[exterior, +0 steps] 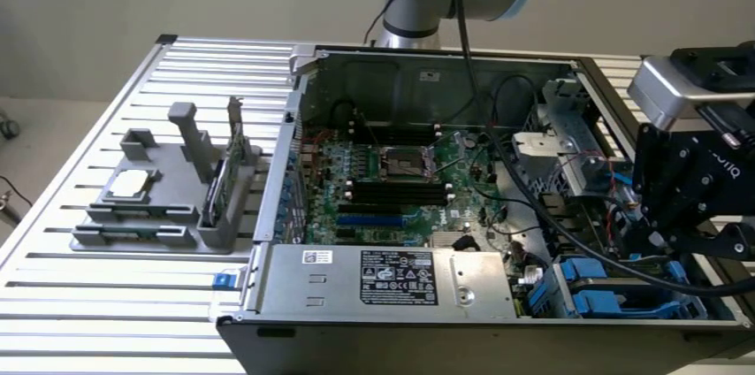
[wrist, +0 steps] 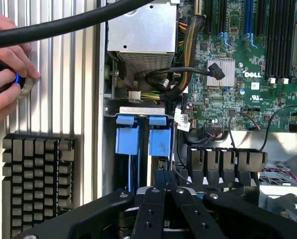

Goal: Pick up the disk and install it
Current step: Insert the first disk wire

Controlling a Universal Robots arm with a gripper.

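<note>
Two blue plastic brackets stand side by side in the drive bay at the case's front corner on the exterior view's right (exterior: 613,294). The disk (wrist: 160,143), seen edge-on in its blue bracket, sits in the bay beside the other blue bracket (wrist: 127,139). My gripper (wrist: 164,180) hangs just over the disk's end with its black fingers (wrist: 158,185) pressed together and nothing between them. In the exterior view my gripper (exterior: 652,241) is low over that bay. Whether the fingertips touch the bracket is hidden.
The open computer case holds a green motherboard (exterior: 390,172) and the grey labelled power-supply box (exterior: 390,278). A grey fixture (exterior: 154,216) stands on the slatted table. A person's hand (wrist: 6,69) rests beside the case, near a black keyboard. A black cable (wrist: 64,25) crosses overhead.
</note>
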